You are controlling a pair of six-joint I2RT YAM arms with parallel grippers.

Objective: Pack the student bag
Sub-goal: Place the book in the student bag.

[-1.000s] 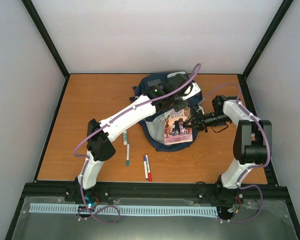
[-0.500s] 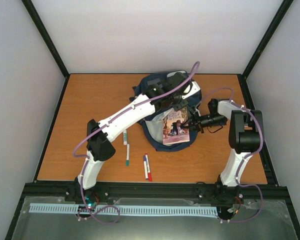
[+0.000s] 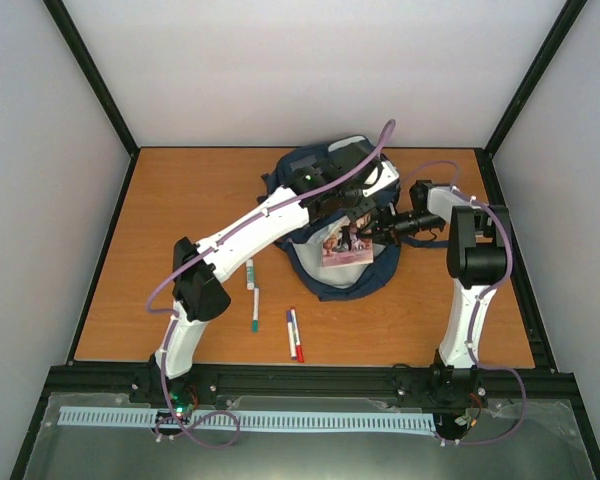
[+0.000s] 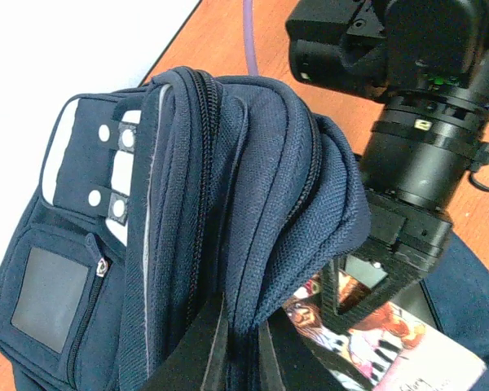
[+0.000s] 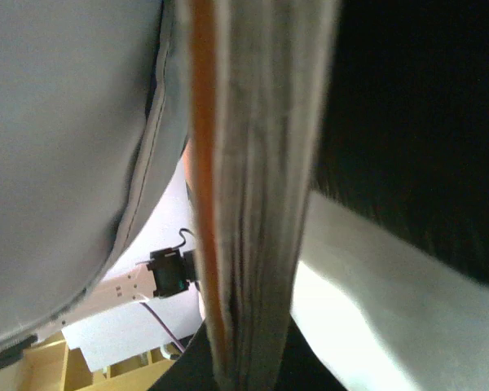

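Firmly, left fingers pinch the upper flap of the student bag; right fingers clamp a book just beneath.

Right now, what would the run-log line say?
stage: book at bag opening | left gripper: shut on bag flap, holding it up | right gripper: shut on book, partly under flap | markers: on table, unpacked

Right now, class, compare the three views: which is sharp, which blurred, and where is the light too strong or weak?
Top external: sharp, evenly lit, soft shadows on the table. Left wrist: student bag weave crisp, wall washed out white. Right wrist: book edge too close, blurred; right side nearly black.
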